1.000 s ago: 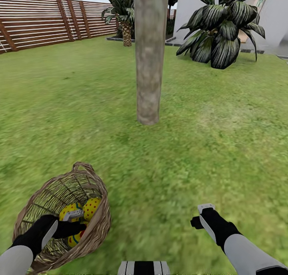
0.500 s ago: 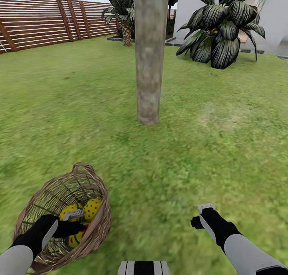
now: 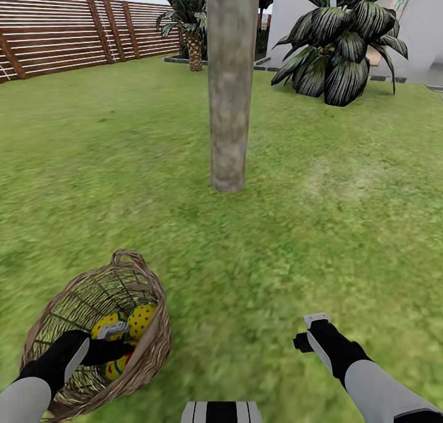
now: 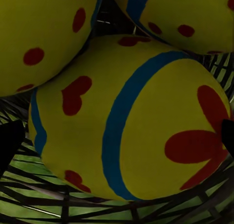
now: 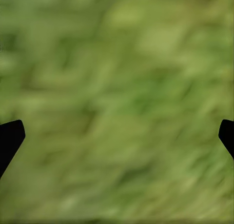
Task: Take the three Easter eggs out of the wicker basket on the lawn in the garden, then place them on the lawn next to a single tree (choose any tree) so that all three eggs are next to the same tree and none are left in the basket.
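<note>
The wicker basket (image 3: 157, 300) stands on the lawn (image 3: 277, 238) at the near left, holding three yellow Easter eggs with red dots and blue stripes (image 3: 141, 320) (image 3: 108, 320) (image 3: 115, 366). My left gripper (image 3: 120, 342) reaches down inside the basket, right at the eggs. In the left wrist view it (image 4: 117, 136) is open, with one egg (image 4: 136, 116) filling the gap between its black fingertips (image 4: 9, 141) and two more eggs crowding behind. Over bare grass at the near right, my right gripper (image 3: 309, 331) is open and empty (image 5: 117, 136). The tree (image 3: 231, 85) rises straight ahead.
A broad-leaved shrub (image 3: 341, 42) grows at the far right by the white house wall (image 3: 424, 29). A short palm (image 3: 191, 23) and a brown slatted fence (image 3: 61, 35) close the far left. Open grass lies between the basket and the trunk.
</note>
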